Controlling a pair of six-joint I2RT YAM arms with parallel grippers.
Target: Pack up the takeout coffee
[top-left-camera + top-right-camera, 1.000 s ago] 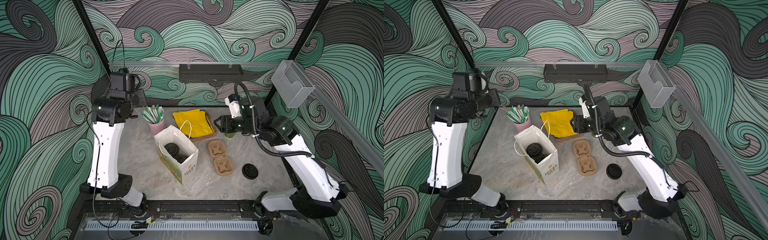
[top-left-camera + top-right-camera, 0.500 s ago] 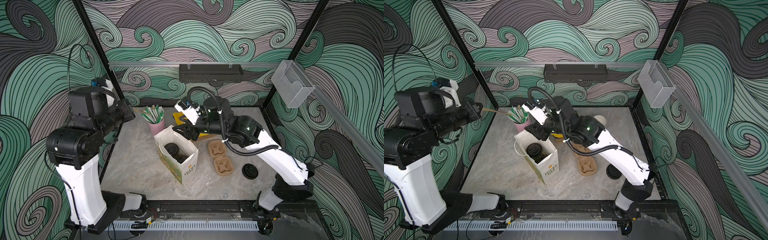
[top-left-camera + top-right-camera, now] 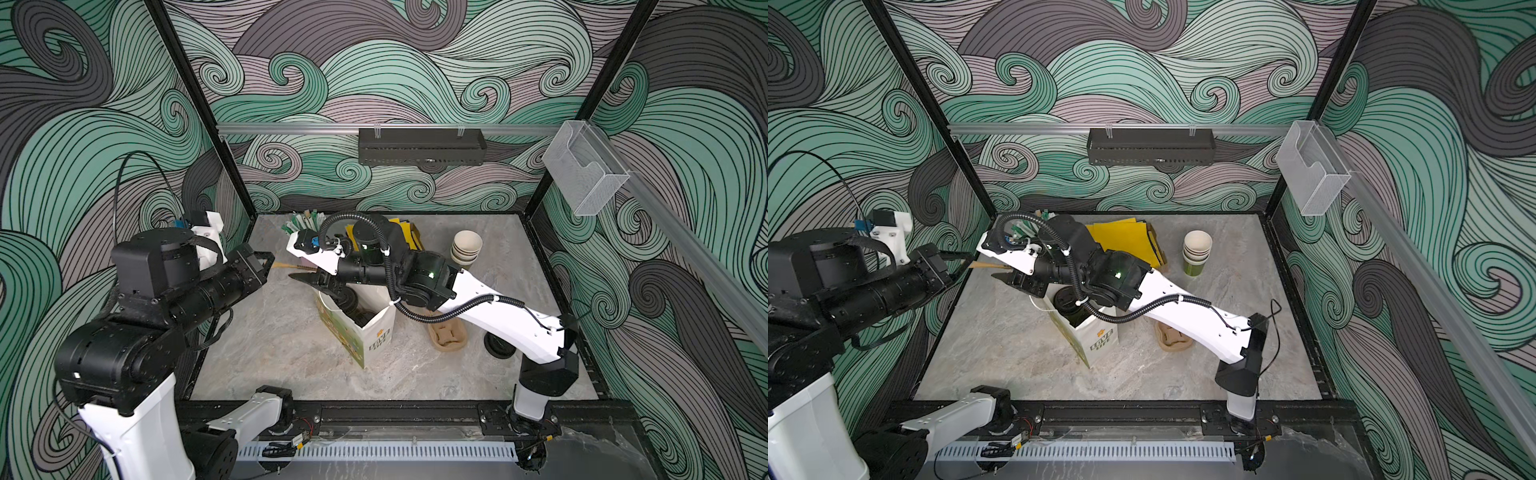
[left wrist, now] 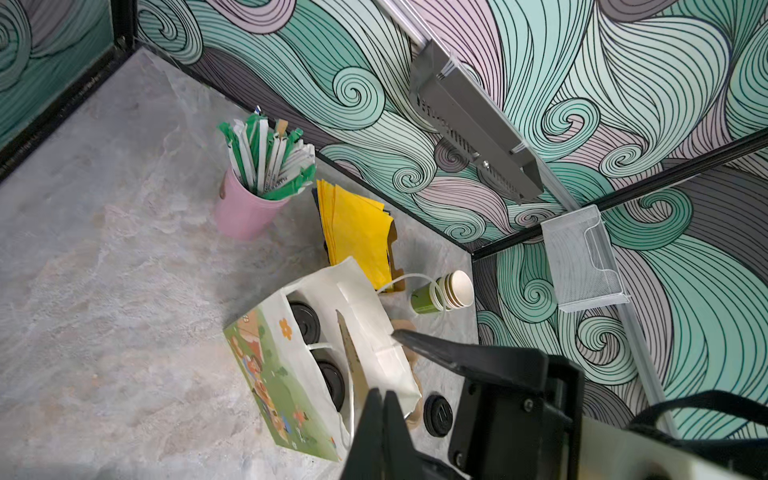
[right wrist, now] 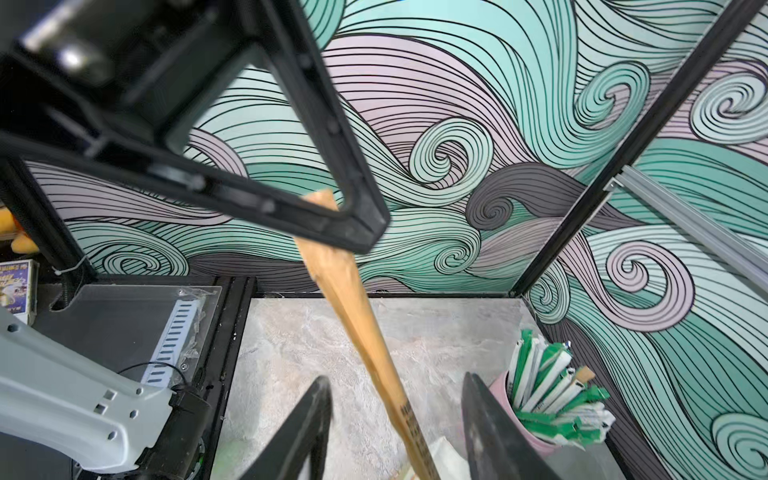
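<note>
Marbled tabletop (image 3: pixel 282 353), swirled walls (image 3: pixel 415 62): at 10 o'clock your left pincer (image 5: pixel 361 232) clamps a brown stick (image 5: pixel 345 286), right pincer (image 5: pixel 397 380) agape around it

One paper bag (image 4: pixel 266 365) is counted on the desk (image 4: pixel 104 291), and two black-lidded cups (image 4: pixel 305 327) are seen inside it. One loose black lid (image 4: pixel 438 415), one stack of lidless green cups (image 4: pixel 440 293), one pink cup (image 4: pixel 241 212), one pile of yellow napkins (image 4: pixel 357 232) and one wooden stirrer (image 5: pixel 361 316) are counted. One pulp carrier (image 3: pixel 446 337) is made out.
</note>
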